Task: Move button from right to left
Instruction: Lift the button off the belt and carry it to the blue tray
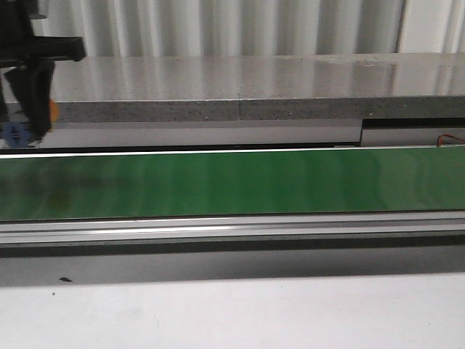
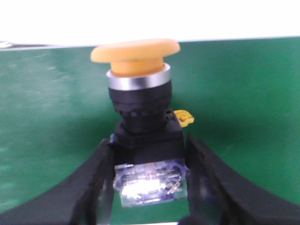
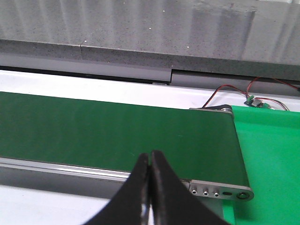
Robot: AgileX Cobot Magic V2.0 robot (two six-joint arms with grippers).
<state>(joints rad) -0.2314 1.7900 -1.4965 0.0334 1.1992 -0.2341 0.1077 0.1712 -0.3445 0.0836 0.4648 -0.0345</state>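
Button (image 2: 138,110): one item, round yellow-orange cap over a silver collar, black barrel and a clear blue-tinted contact block. It is clamped at the block between the two black fingers (image 2: 89,187) of the left gripper (image 2: 150,180), jaws closed against its sides, cap pointing away from the wrist. Green belt (image 2: 243,117) fills the background behind it in the left wrist view. In the front view the left gripper (image 1: 25,109) is seen at the far left edge, raised above the belt, with a spot of orange and a patch of blue showing beside the fingers (too blurred for more detail).

Green belt (image 1: 232,182): one conveyor, running the full width of the front view, with a metal side rail (image 1: 232,229) along its near edge. No object is seen lying on its surface in any view.

Grey stone-like ledge (image 1: 240,94): runs behind the belt, in front of a ribbed pale wall (image 1: 218,25).

Desk (image 1: 232,313): pale surface in front of the conveyor, carrying a small dark speck (image 1: 65,279) near its left side.

Right gripper (image 3: 150,187): fingers pressed together, nothing between them, held over the belt (image 3: 112,136) near its end roller (image 3: 234,159). Beyond that end lie a bright green mat (image 3: 272,159) and red and black wires (image 3: 234,91) leading to a small green board (image 3: 257,101).
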